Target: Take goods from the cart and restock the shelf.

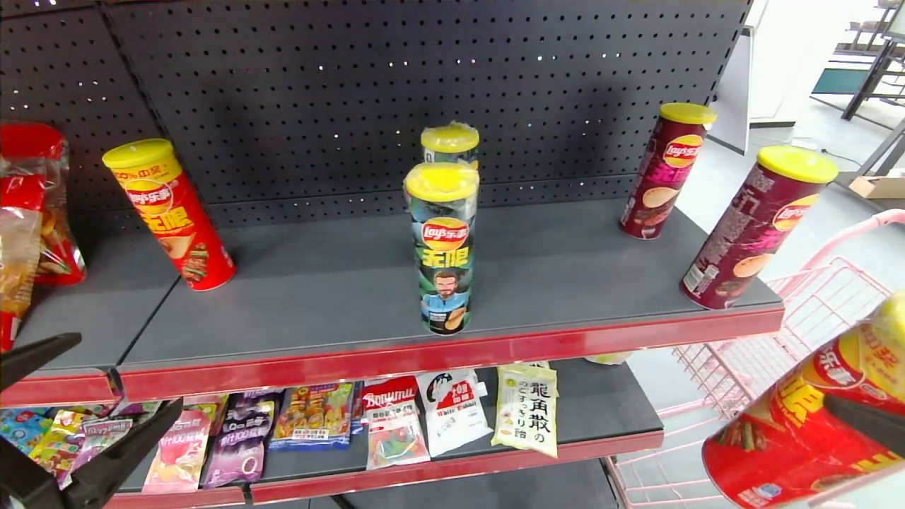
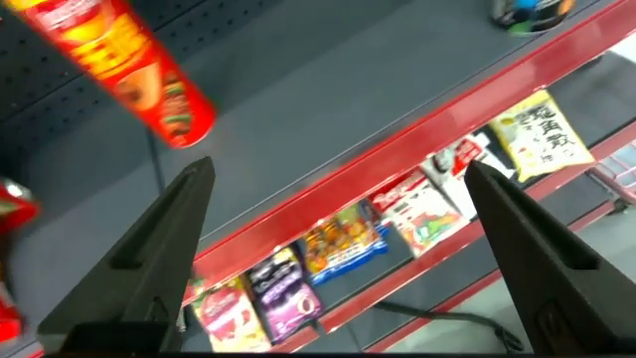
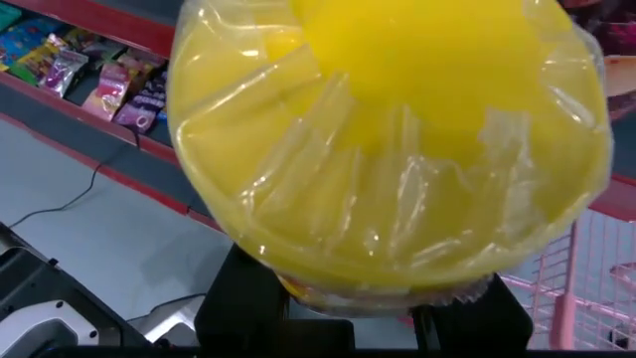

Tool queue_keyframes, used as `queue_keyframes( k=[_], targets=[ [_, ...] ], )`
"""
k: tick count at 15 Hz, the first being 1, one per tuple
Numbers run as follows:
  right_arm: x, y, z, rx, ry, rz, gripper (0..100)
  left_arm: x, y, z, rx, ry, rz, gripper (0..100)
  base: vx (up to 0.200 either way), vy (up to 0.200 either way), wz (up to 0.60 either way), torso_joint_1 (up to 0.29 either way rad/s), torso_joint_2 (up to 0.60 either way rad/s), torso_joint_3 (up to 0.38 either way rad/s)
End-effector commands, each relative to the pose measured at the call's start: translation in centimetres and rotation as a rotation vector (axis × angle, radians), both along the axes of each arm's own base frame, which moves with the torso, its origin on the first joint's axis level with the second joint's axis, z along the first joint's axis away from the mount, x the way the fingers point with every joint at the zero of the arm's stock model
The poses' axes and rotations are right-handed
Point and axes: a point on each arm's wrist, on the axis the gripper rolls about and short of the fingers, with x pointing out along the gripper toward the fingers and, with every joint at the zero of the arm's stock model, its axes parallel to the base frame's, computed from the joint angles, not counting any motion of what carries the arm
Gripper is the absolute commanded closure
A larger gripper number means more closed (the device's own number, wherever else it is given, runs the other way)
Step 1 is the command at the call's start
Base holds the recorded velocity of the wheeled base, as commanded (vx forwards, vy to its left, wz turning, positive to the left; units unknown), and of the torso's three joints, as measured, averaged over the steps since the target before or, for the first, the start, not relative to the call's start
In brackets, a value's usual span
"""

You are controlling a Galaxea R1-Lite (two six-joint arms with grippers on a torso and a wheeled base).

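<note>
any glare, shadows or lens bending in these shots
head view: the wide lens bows the shelf lip and tips the near maroon can outward; a soft shadow lies on the pegboard. right wrist view: wrinkled wrap over the yellow lid catches pale glints. left wrist view: even light on the shelf lip.

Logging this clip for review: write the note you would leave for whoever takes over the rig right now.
Left pincer: open, empty, low in front of the shelf, at its left end.
Right pincer: shut on a tilted red chip can, by the pink cart.
On the shelf, upright: a red can on the left, two green cans in the middle, two maroon cans on the right.
Left to do: stand the held can on the shelf, probably by the red can, then check the cart.
</note>
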Motion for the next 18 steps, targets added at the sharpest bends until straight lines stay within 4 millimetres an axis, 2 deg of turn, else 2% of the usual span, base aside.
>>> queue_keyframes(
  k=[1,7,9,15,18],
  targets=[
    [-0.1,0.0,0.0,0.001,-0.005,0.004,100,0.0,0.0,0.0,0.0,-0.001,0.001,0,0.0,0.2,0.0,0.002,0.01,0.002],
    [-0.6,-0.1,-0.1,0.005,-0.016,0.01,100,0.0,0.0,0.0,0.002,0.0,0.0,0,0.0,0.2,0.0,0.002,0.0,0.002],
    [-0.6,0.3,0.1,0.017,-0.014,0.093,100,0.0,0.0,0.0,0.002,-0.001,0.0,0,0.0,0.2,0.0,-0.002,0.01,0.0],
    [1.1,1.3,0.3,0.009,0.002,0.148,100,0.1,0.0,0.0,0.002,0.0,0.002,0,0.0,0.2,0.0,0.0,0.0,0.002],
    [1.3,1.6,0.2,0.004,0.015,0.171,100,0.1,0.0,0.0,0.003,0.0,0.005,0,0.0,0.2,0.0,0.001,0.0,0.002]
  ],
)
